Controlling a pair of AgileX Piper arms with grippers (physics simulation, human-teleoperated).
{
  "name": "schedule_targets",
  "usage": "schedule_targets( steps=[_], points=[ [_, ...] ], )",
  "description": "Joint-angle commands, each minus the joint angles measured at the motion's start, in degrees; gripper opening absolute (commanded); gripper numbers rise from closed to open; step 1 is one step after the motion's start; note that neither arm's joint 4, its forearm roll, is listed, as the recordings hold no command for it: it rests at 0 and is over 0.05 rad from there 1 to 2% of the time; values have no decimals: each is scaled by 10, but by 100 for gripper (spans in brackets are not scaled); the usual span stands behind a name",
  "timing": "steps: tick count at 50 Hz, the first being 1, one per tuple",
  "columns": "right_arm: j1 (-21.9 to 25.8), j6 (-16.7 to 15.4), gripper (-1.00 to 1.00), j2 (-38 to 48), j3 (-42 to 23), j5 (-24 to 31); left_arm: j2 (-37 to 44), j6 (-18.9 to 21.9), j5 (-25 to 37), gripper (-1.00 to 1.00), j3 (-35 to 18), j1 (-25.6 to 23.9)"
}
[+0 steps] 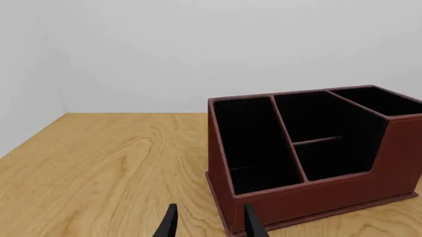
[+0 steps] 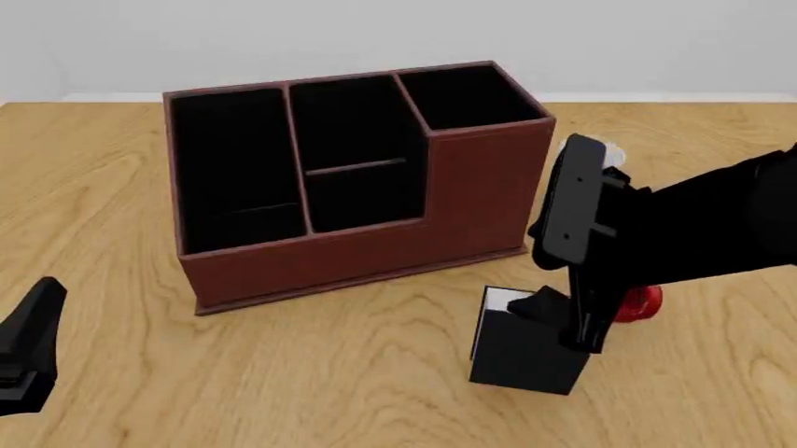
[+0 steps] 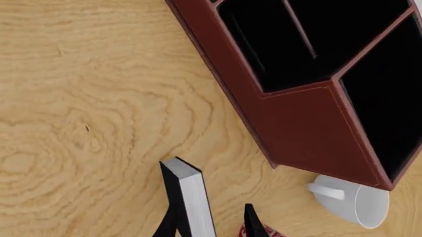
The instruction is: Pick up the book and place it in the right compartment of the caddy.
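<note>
The book [image 2: 521,353] stands upright on the table in front of the caddy [image 2: 373,252], black covers showing and white page edges [image 3: 196,202] facing up. My right gripper [image 3: 211,224] is open and straddles the book's top; one finger [image 3: 169,223] lies against a cover and the other finger [image 3: 254,223] stands off from it. In the front view that gripper [image 2: 563,322] sits low over the book. The right compartment [image 2: 468,93] is tall, black inside and holds nothing. My left gripper [image 1: 209,224] is open and holds nothing, near the table's front left [image 2: 28,355].
A white mug [image 3: 353,200] stands upright by the caddy's right end. A red object [image 2: 641,301] shows just behind my right arm. Bare wood [image 2: 112,187] lies left of the caddy and in front of it.
</note>
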Motion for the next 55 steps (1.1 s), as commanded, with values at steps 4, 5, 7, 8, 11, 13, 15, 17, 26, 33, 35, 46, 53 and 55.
schedule_targets(
  steps=[4, 5, 7, 8, 11, 13, 15, 17, 26, 33, 35, 46, 53, 55],
  points=[
    [-1, 8, 100, 29, 8, -11, 0, 0, 0, 100, 0, 0],
    [2, 15, 100, 31, 5, -9, 0, 0, 0, 100, 0, 0],
    [2, 11, 100, 33, 8, -11, 0, 0, 0, 100, 0, 0],
    [5, 16, 100, 35, 7, -10, 0, 0, 0, 100, 0, 0],
    [7, 21, 100, 39, 9, -13, 0, 0, 0, 100, 0, 0],
    [11, 30, 100, 44, 14, -18, 0, 0, 0, 100, 0, 0],
    [11, 33, 100, 52, 22, -28, 0, 0, 0, 100, 0, 0],
    [13, 37, 100, 58, 28, -35, 0, 0, 0, 100, 0, 0],
    [20, 53, 100, 73, 34, -48, 0, 0, 0, 100, 0, 0],
    [18, 58, 100, 92, 32, -52, 0, 0, 0, 100, 0, 0],
    [10, 50, 100, 103, 37, -61, 0, 0, 0, 100, 0, 0],
    [-2, 50, 100, 135, 51, -76, 0, 0, 0, 100, 0, 0],
    [3, 56, 100, 140, 67, -85, 0, 0, 0, 100, 0, 0],
    [4, 58, -100, 137, 65, -79, 0, 0, 0, 100, 0, 0]
  ],
)
